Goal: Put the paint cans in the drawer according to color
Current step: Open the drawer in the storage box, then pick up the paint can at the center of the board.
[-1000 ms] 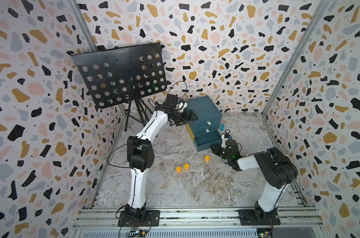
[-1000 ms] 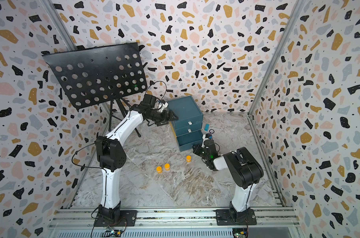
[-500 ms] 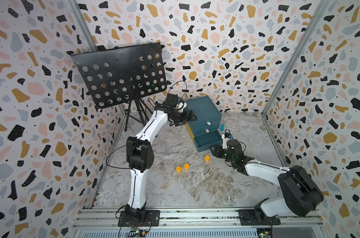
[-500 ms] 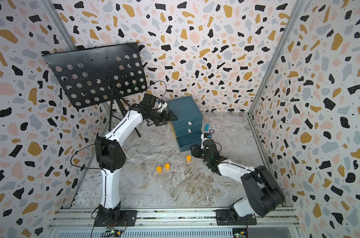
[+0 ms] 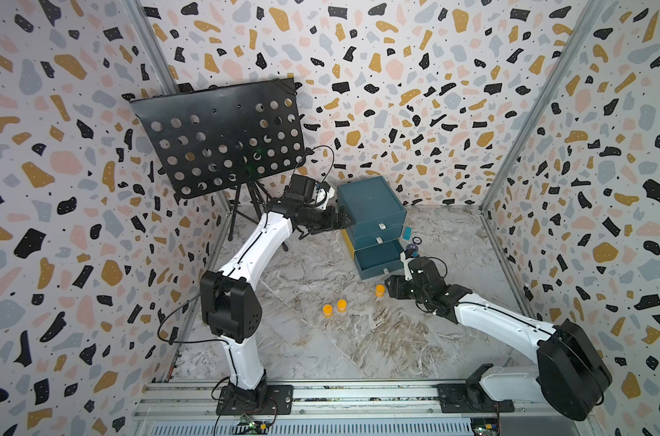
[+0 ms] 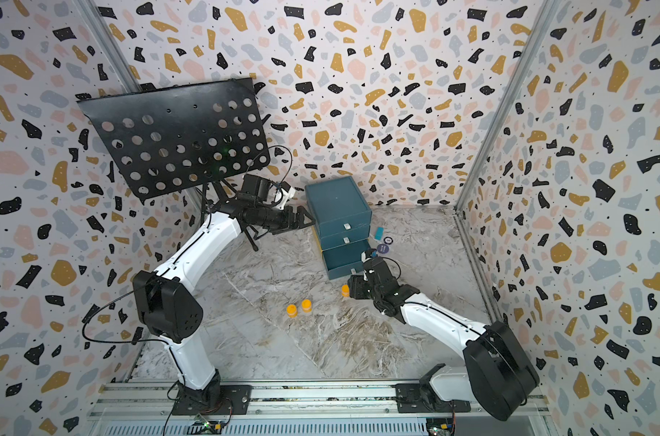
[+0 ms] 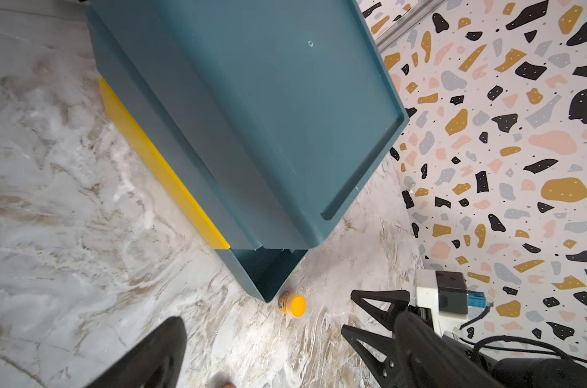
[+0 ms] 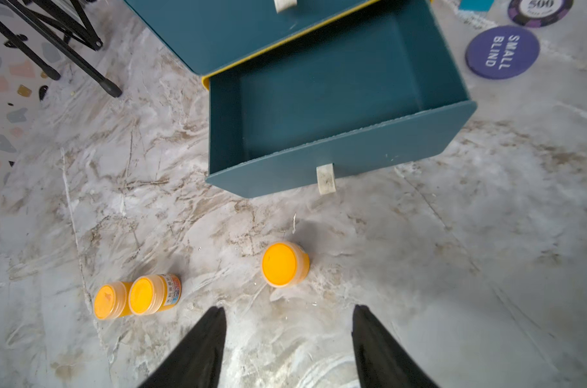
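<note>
My right fingers [image 8: 204,342] are spread wide with nothing between them, tips low over the marbled desk [image 8: 486,268]. Dead ahead of the gap stands the nearest orange paint can [image 8: 285,264], upright and clear of both tips! Off to one side, the other two orange cans [image 8: 151,295] stand close together, not quite touching. Just past the nearest can is the bottom drawer [image 8: 335,154], pulled right out, with its pale pull tab [image 8: 325,178] hanging over the front wall. Beside that drawer a purple disc marked SMALL BLIND [image 8: 501,52] and a poker chip marked 500 [image 8: 540,10] lie flat on the desk. In both top views the nearest can sits just off the drawer's front corner, between it and my right fingers. The close pair is well apart from it, out toward the middle of the desk. Over to my left fingers [image 7: 157,356]: both show in the left wrist view, one at each side. In a top view the pair opens in a V, holding nothing, up against the left side of the teal drawer cabinet [image 5: 370,200]. Touching it or just beside it? I cannot tell. The two drawers above the open one are shut, and a yellow strip [image 7: 157,161] runs along the cabinet's base. Behind my left arm stands the black perforated music stand [image 5: 222,139].
</note>
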`<state>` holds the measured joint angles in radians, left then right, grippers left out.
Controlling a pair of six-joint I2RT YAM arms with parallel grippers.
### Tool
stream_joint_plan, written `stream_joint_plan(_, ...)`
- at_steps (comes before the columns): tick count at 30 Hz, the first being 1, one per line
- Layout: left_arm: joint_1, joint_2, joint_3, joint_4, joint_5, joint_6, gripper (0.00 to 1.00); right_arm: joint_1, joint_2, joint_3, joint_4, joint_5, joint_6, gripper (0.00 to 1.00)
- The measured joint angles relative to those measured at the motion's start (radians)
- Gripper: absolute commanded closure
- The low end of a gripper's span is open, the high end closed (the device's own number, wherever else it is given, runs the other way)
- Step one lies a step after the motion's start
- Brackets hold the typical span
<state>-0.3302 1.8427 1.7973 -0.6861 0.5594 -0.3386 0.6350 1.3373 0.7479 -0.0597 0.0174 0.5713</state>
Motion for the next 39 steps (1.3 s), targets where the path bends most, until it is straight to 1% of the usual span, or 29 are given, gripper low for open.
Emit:
stream_joint_plan(4,0.0,0.0,-0.038,0.011,-0.007,0.01,0.0,0.014,0.079,0.047,-0.024,0.002,-0.003,0.3)
stream_joint_plan(12,0.003,0.0,-0.052,0.028,-0.018,0.013,0.0,0.02,0.207,0.106,-0.05,-0.005,0.001,0.27)
stream_joint_plan(19,0.017,0.0,-0.052,0.039,-0.014,0.011,0.0,0.023,0.278,0.146,-0.047,-0.006,0.004,0.28)
stream_joint_plan(24,0.033,-0.001,-0.064,0.05,0.0,0.005,0.0,0.029,0.346,0.186,-0.045,-0.005,0.005,0.29)
stream_joint_plan(28,0.041,-0.002,-0.074,0.06,0.006,0.001,0.0,0.039,0.391,0.205,-0.044,-0.001,0.008,0.36)
stream_joint_plan(31,0.046,-0.004,-0.074,0.061,0.008,-0.005,0.0,0.048,0.412,0.212,-0.045,0.013,0.008,0.46)
stream_joint_plan(39,0.055,-0.016,-0.075,0.064,0.013,-0.017,0.0,0.066,0.403,0.223,-0.077,0.077,0.002,0.66)
